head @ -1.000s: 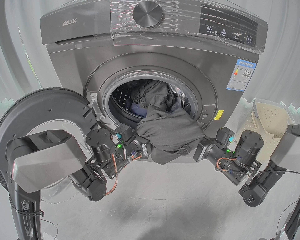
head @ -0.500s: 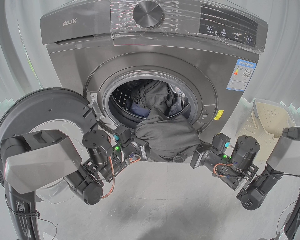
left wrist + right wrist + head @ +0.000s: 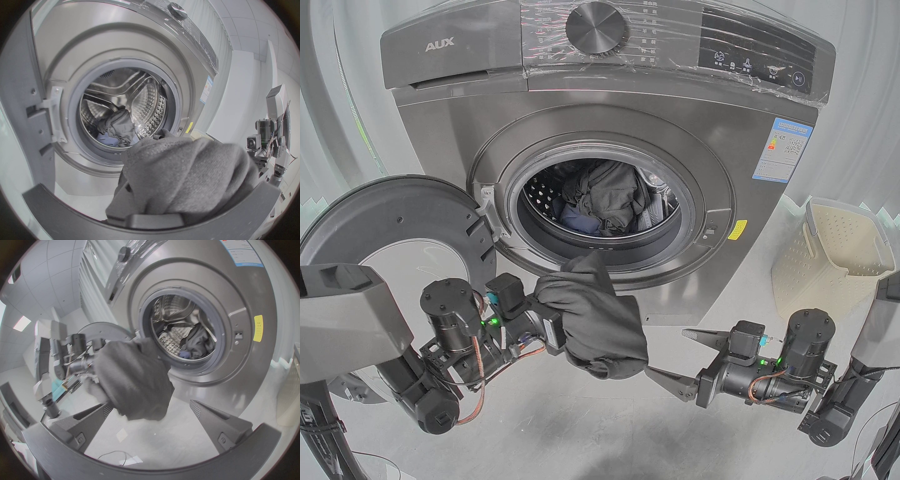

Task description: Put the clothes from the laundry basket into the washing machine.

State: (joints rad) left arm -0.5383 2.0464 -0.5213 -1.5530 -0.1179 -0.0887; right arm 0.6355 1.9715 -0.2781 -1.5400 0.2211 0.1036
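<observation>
Presently held: dark grey garment (image 3: 594, 325), one bundle, hanging off the floor from the left gripper (image 3: 553, 325). It sits at 6 o'clock of the drum opening (image 3: 600, 206), below the door seal and wholly outside the drum.
- Left gripper: wrapped in the cloth, and clamped on it.
- Right gripper (image 3: 665, 353): spread wide and carrying nothing. It is at 4 o'clock of the garment, just beside it but not touching.
- Drum contents: a heap of dark clothes (image 3: 603, 194) with a bluish piece under it, resting toward the back.
- Washing machine (image 3: 650, 125): its door (image 3: 394, 212) is swung fully open at 9 o'clock of the opening.
- Laundry basket (image 3: 837, 262): cream and perforated, standing upright beside the machine at 3 o'clock.

Step in hand, as judged: unloading this garment, which is now out of the drum.

Next move calls for carrying the bundle far enough from the drum that no loose fold trails on the rim. The free right gripper has let go of the garment.
</observation>
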